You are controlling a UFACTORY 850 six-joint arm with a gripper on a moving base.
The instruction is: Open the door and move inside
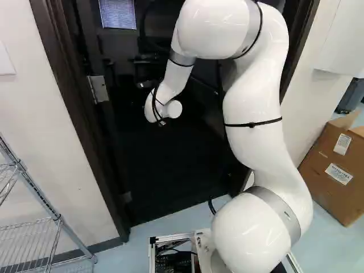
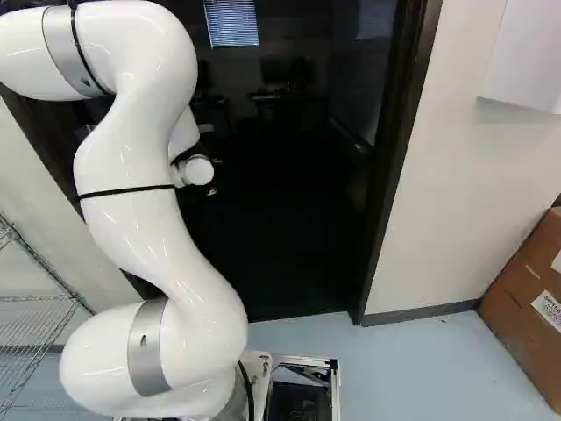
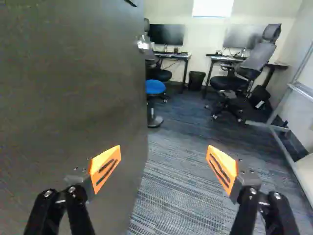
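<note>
The dark door [image 3: 73,88] stands swung inward, filling the area beside and beyond one finger in the wrist view; whether that finger touches it I cannot tell. A shiny metal piece [image 3: 143,44] shows near the door's free edge. My gripper [image 3: 164,159] is open, its orange-padded fingers wide apart with nothing between them. In the left base view, a metal hinge [image 1: 98,89] sits at the left of the doorway. The dark door frame [image 2: 399,167] borders the opening in the right base view. My arm reaches into the doorway; its gripper cannot be made out in the base views.
Beyond the gripper are grey carpet [image 3: 171,171], a blue stool [image 3: 155,87], desks, office chairs [image 3: 249,63] and a bin [image 3: 196,80]. A metal-framed stand [image 3: 281,134] is opposite the door. Outside are a wire shelf [image 1: 34,227] and cardboard boxes [image 1: 335,176].
</note>
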